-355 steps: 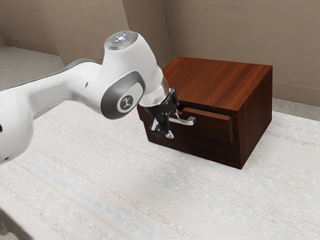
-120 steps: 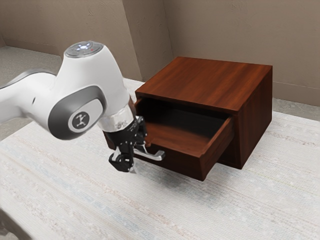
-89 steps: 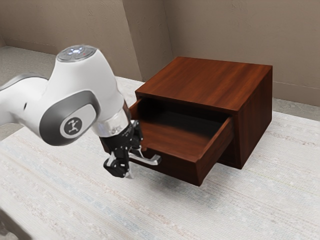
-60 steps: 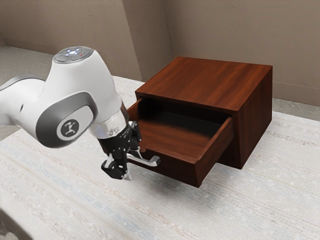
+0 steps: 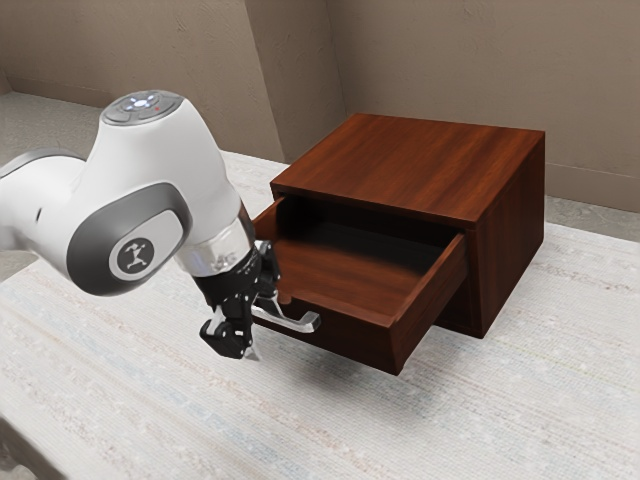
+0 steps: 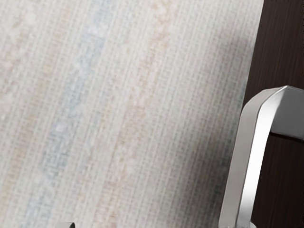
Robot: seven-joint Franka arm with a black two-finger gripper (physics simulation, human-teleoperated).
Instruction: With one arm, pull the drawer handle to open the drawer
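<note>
1. The white seven-joint arm point(image 5: 150, 200) reached in well out in front of the dark red-brown wooden cabinet point(image 5: 430, 165).
2. The black two-finger gripper point(image 5: 238, 342) hung low, just off the cabinet's front. Its fingers stood apart, not clamped. In the wrist view one fingertip point(image 6: 64, 224) sat far from the bar, so the handle was probably hooked against the other finger.
3. The silver metal bar handle point(image 5: 290, 319) touched the gripper on its cabinet-facing side. Its long axis ran level and parallel to the cabinet's front, across the pull line. The wrist view showed its bent end point(image 6: 251, 156).
4. The matching wooden drawer point(image 5: 400, 300) stuck well out of the cabinet, its inside showing, so the task looked mostly done.
5. Any further pull would go straight away from the cabinet. The risk was the bar slipping off the unclamped fingers.
</note>
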